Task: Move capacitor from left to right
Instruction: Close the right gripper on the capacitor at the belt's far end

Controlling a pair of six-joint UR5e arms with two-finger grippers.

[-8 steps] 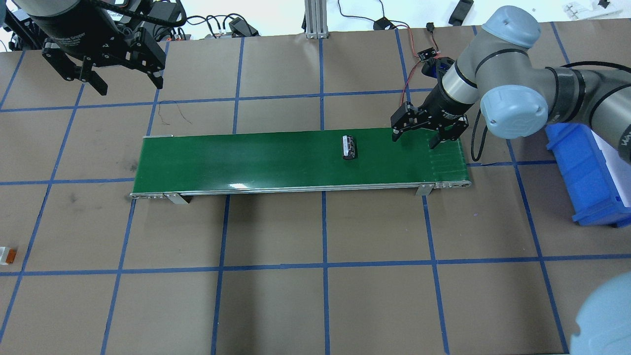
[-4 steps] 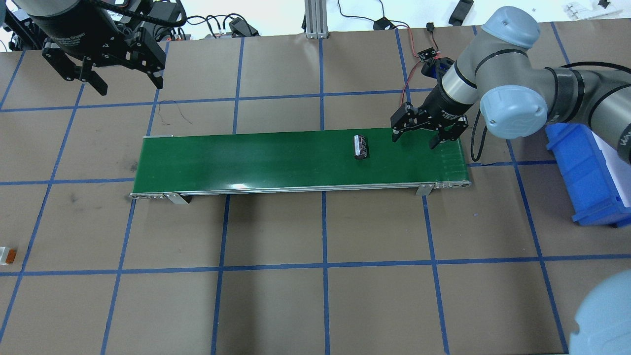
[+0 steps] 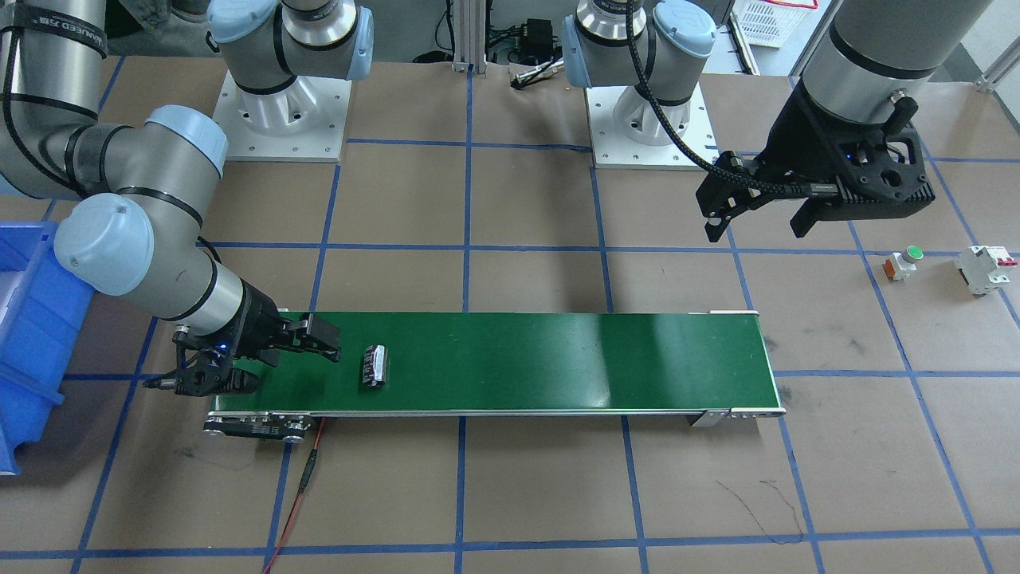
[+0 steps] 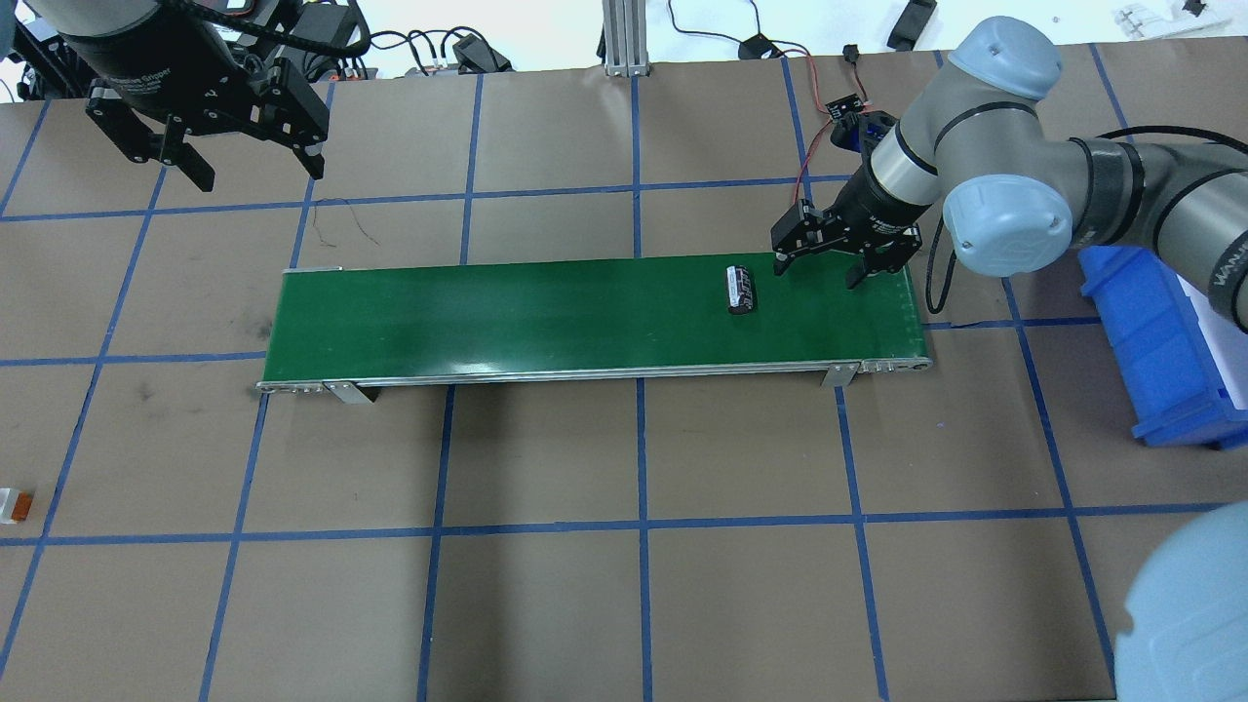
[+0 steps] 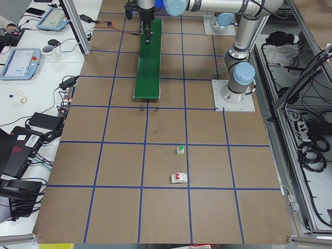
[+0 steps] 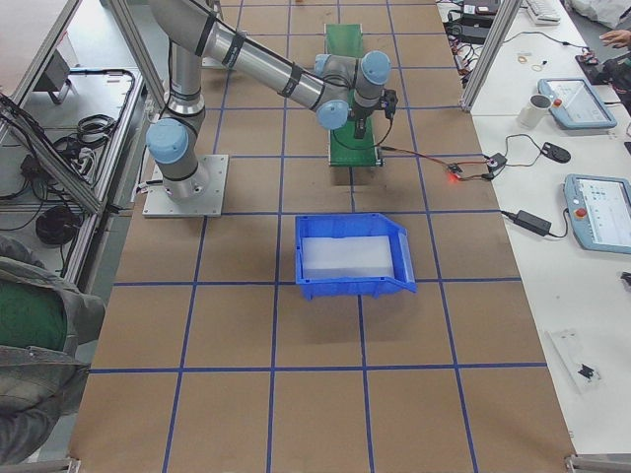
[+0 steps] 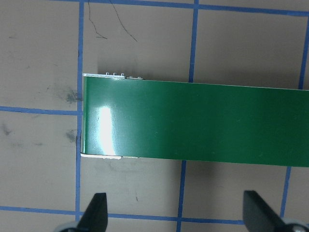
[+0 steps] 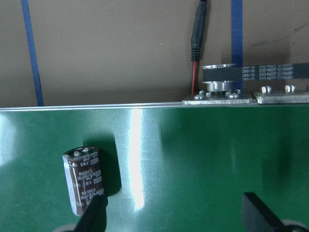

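The capacitor (image 4: 741, 290), a stubby dark part with a pale stripe along its side, lies on its side on the green conveyor belt (image 4: 507, 322), near the belt's right end. It also shows in the front view (image 3: 374, 366) and low left in the right wrist view (image 8: 84, 181). My right gripper (image 4: 819, 275) is open and empty, low over the belt's right end, just right of the capacitor and apart from it. One of its fingertips (image 8: 94, 215) stands beside the part. My left gripper (image 4: 256, 174) is open and empty, high beyond the belt's left end (image 7: 96, 121).
A blue bin (image 4: 1160, 341) stands on the table to the right of the belt. A green-capped push button (image 3: 903, 263) and a white circuit breaker (image 3: 984, 269) sit on the table on my left side. A red wire (image 3: 307, 478) runs from the belt's motor end.
The capacitor has travelled to the right along the belt, toward my right gripper. The right gripper has shifted slightly toward the belt's far edge. The left gripper has barely moved.
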